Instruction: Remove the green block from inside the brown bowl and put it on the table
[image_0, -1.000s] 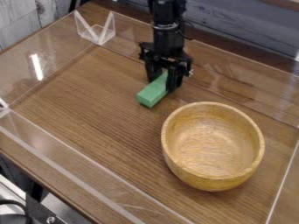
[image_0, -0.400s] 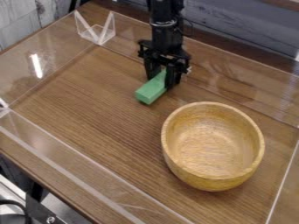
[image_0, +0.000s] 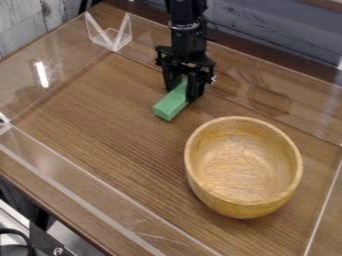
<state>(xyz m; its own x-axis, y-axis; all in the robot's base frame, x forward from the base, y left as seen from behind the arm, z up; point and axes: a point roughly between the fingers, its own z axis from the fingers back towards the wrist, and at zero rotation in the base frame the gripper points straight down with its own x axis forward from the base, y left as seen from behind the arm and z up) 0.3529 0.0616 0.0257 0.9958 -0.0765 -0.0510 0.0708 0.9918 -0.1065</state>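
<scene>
The green block (image_0: 170, 104) lies on the table (image_0: 94, 125), left of and behind the brown bowl (image_0: 195, 160), well outside it. My gripper (image_0: 186, 90) points straight down over the block's far end. Its black fingers are shut on that end, and the near end of the block sticks out toward the camera. The bowl stands upright at the front right with nothing inside it.
Clear glossy plastic walls (image_0: 80, 190) run along the table's edges. A clear plastic piece (image_0: 107, 32) stands at the back left corner. Bare wood-grain surface stretches left of the block.
</scene>
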